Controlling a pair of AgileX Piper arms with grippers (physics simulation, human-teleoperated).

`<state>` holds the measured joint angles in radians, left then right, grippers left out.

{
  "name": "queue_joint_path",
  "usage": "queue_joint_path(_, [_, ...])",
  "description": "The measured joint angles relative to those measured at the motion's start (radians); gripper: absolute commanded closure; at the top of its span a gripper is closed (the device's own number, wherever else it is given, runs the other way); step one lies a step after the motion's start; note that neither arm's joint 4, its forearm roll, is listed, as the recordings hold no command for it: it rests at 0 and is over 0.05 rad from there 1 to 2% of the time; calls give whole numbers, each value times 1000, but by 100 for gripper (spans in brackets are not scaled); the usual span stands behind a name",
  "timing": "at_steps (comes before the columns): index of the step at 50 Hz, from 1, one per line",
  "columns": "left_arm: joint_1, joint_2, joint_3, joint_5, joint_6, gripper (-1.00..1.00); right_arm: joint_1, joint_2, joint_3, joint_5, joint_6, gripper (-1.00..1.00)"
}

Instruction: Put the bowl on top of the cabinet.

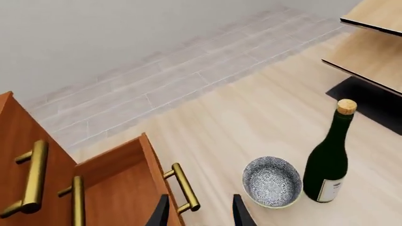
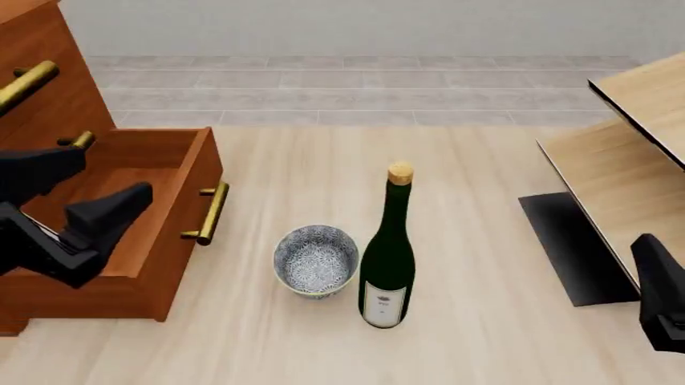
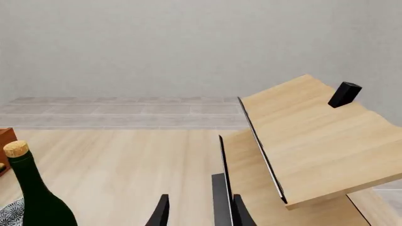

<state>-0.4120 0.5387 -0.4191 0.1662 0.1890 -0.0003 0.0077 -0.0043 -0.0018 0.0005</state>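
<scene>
The cabinet is filling the nine-to-ten o'clock side of the table, reddish-brown, with one drawer hanging open and its brass handle facing the middle. Over at three o'clock the pale shelf unit is leaning into view.

The wine bottle is standing upright near the centre, and the bowl is sitting on the tabletop just beside it, toward nine o'clock, apparently touching or nearly so.

The left gripper is hovering above the open drawer with its jaws apart and nothing between them. The right gripper is waiting near the shelf, jaws likewise parted and empty.

To my eye the reach is only beginning: the left arm needs to come down over the bowl's rim without nudging the bottle.
</scene>
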Motion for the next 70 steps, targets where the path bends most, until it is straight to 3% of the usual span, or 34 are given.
queue_joint_path(28, [-133, 106, -51, 13, 35, -100, 0, 0, 0, 0, 0, -100])
queue_joint_path(70, [-258, 389, -71, -103, 33, -100, 0, 0, 0, 0, 0, -100])
